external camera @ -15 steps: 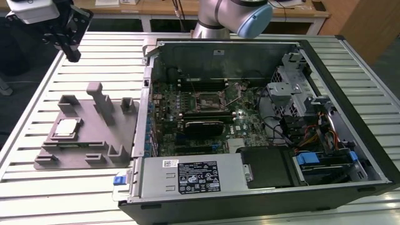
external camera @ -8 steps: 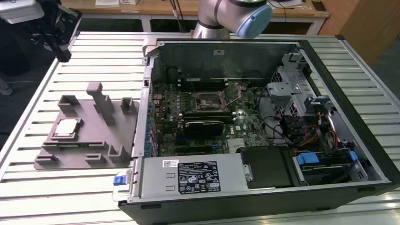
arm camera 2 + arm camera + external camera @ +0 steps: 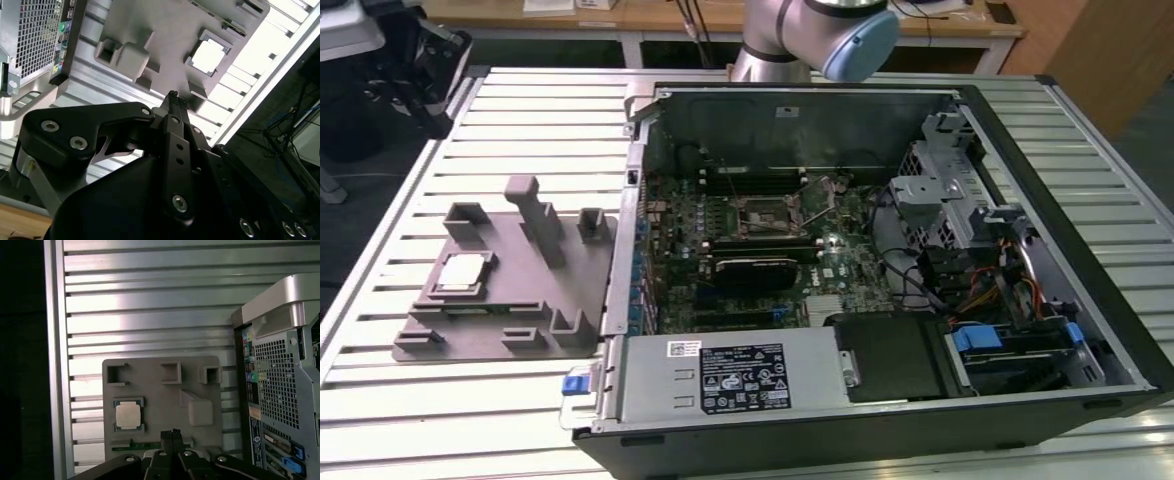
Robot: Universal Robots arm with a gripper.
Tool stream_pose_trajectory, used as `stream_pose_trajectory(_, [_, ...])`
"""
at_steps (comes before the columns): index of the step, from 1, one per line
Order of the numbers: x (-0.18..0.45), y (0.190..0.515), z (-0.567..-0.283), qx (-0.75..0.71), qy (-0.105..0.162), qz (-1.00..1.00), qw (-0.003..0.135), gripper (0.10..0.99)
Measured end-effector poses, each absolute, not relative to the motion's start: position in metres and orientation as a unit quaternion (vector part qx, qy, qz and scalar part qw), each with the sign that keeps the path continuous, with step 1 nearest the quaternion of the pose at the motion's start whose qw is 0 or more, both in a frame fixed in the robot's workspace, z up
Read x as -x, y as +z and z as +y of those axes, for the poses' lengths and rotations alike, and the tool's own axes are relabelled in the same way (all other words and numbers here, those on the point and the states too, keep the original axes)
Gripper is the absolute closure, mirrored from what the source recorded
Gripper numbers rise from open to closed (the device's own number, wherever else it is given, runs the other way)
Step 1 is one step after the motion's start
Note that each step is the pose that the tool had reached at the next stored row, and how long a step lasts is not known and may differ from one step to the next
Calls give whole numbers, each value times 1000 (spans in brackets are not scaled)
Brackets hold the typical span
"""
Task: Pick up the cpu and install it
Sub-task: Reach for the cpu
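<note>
Fingertips of the black two-fingered gripper (image 3: 172,433) (image 3: 172,96) are pressing together in both wrist views, clenched on nothing, while the grey robot arm (image 3: 807,40) is reaching in from the far side of the slatted aluminium table (image 3: 440,400). The small flat square cpu with its silver-grey metal top plate (image 3: 460,272) (image 3: 128,416) (image 3: 209,55) is lying plate-up in a shallow pocket of the grey plastic fixture tray (image 3: 494,335) (image 3: 160,390), on the exterior view's left of the open black computer case (image 3: 1067,150). Raised lips are framing the chip's corners, probably to keep it square and in a known spot for a grasp from above. The gripper is hovering over this tray, apart from the chip and touching nothing. The case is lying on its side with its panel off, so the green motherboard's square socket (image 3: 767,213) is facing upward; it appears unoccupied, so installation is not yet done.
</note>
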State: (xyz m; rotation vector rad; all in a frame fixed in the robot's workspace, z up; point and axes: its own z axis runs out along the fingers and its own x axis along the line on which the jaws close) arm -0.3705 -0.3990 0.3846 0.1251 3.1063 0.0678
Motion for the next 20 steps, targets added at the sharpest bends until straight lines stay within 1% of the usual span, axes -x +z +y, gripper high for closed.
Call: stream_pose_trajectory(20, [386,349,-401,-40,22,999,15,980])
